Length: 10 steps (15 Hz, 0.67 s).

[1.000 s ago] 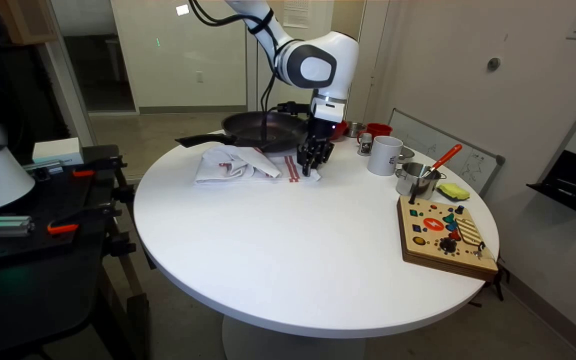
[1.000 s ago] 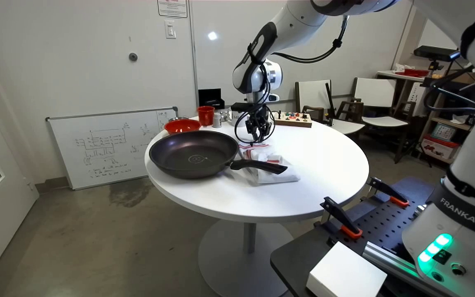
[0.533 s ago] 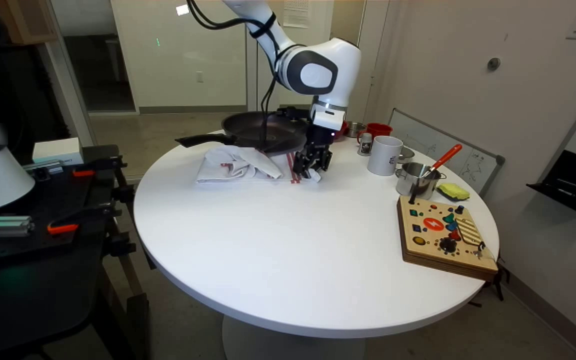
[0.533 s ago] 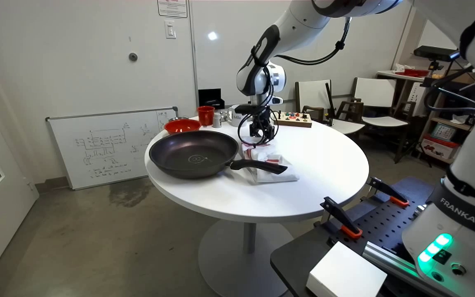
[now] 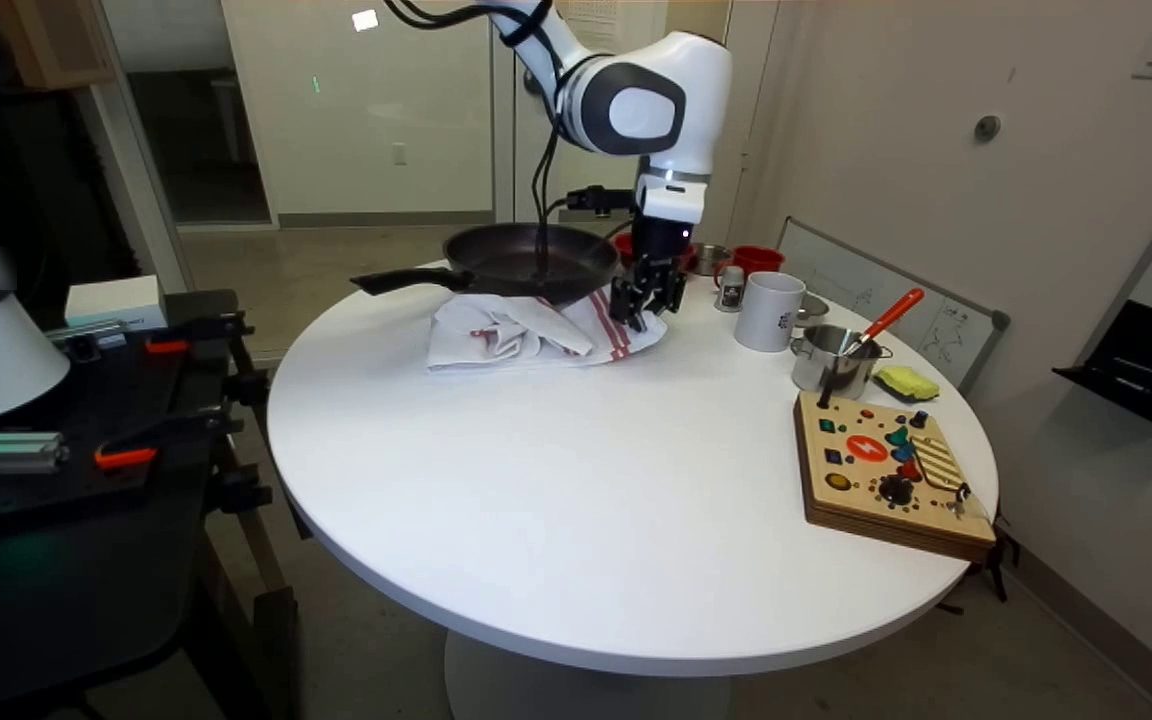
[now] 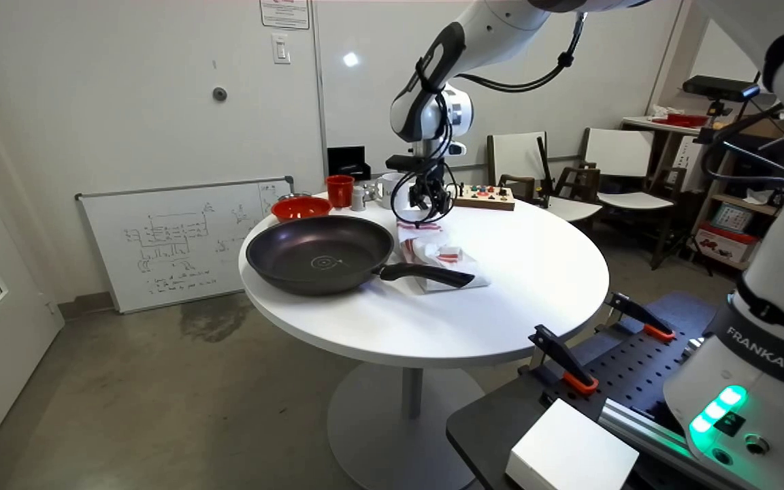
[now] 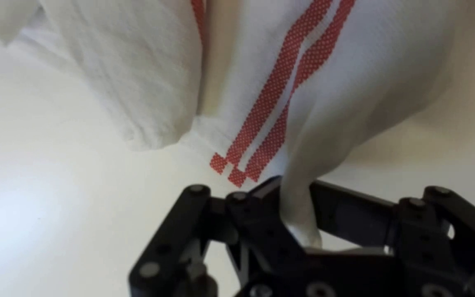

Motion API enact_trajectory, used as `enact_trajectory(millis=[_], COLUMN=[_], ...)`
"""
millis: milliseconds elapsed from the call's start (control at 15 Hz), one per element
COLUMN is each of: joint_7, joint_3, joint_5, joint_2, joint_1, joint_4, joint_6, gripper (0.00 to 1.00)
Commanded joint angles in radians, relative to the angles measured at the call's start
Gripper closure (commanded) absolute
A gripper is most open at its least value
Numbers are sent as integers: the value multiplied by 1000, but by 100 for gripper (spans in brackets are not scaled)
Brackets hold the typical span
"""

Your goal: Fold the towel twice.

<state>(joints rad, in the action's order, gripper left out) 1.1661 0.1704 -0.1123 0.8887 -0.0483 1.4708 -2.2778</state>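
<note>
Across the round, smooth white tabletop (image 5: 556, 490), read left to right in an exterior view, comes first a dark, shallow frying pan (image 5: 501, 258), its long handle pointing left. Just beside it lies the towel (image 5: 514, 328), a soft woven white cloth: its left part is heaped in loose, rounded folds, its right part flatter and crossed by paired red stripes. Up close in the wrist view those stripes show a fine dotted weave and stepped, blocky ends, and one edge of the cloth narrows into a slim gather. The black, jointed hand (image 7: 298, 198) is clamped on that gather of towel. Behind the hand, and partly hidden there, is a smooth red bowl (image 6: 301, 208); then comes a small cylindrical shaker (image 5: 730, 290) with a pale top. A red mug (image 5: 763, 260) stands behind a straight-sided white mug (image 5: 764, 315) with a dark print. Next are a shiny metal pot (image 5: 816, 362) with an orange-handled utensil (image 5: 893, 313) leaning in it, a small yellow sponge (image 5: 906, 382), and a thick wooden board (image 5: 861, 485) studded with coloured buttons and knobs.
</note>
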Motion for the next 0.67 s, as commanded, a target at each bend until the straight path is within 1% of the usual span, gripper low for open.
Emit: enact_trajectory(millis=[0,267,600], joint_7=[-14,-81,-161], joint_3=[4,-23,-51], joint_5=[43,67,51], joint_2=[-126,-224,-290], joint_1=[-26,-24,-5], joint_4=[82,135,183], joint_6=[84,250,388], gripper=[98,100,100])
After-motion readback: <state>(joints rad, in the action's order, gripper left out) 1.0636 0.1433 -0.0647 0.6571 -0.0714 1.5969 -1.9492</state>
